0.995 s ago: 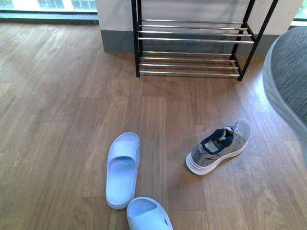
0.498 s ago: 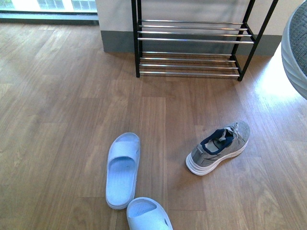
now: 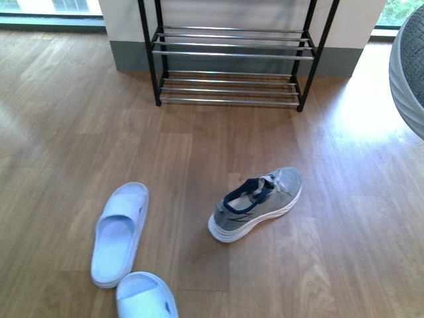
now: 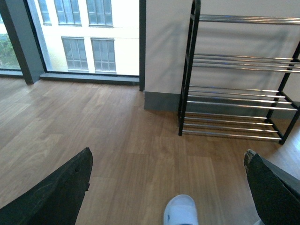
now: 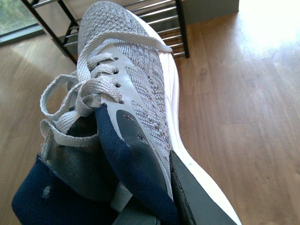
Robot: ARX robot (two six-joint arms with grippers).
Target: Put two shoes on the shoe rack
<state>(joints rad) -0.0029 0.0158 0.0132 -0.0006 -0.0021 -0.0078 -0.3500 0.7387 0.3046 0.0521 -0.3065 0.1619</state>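
1. shoe rack point(image 3: 228, 56) stands against the far wall, at the end of the wood floor point(image 3: 199, 152). no shoe rests on any chrome bar that shows, so nothing counts as placed yet.
2. right gripper point(image 5: 154, 206) is pinching the held sneaker point(image 5: 136, 89) at its collar. one dark finger point(image 5: 197, 197) lies flat against the outer side near the white sole. the other finger looks tucked inside the navy lining, but i can't see it properly.
3. that shoe is off the floor with its toe toward the rack. in the front view it shows only as a grey knit curve at the right edge point(image 3: 411, 73), off to the right of the rack and not over a tier.
4. floor sneaker point(image 3: 255, 204) sits upright on its sole mid-floor, well short of the rack. nothing is touching it.
5. left gripper point(image 4: 168, 159) has its jaws spread wide with nothing between them. it hangs above the floor facing the rack.
6. slides: one point(image 3: 120, 233) lies left of the floor sneaker and well apart from it. the second point(image 3: 146, 296) is cut off by the bottom edge.
7. my read: the first shoe is picked up and in carry. what's left is to bring it over a tier, set it on the bars and let go. the second shoe hasn't been started, so i'd say well under halfway.
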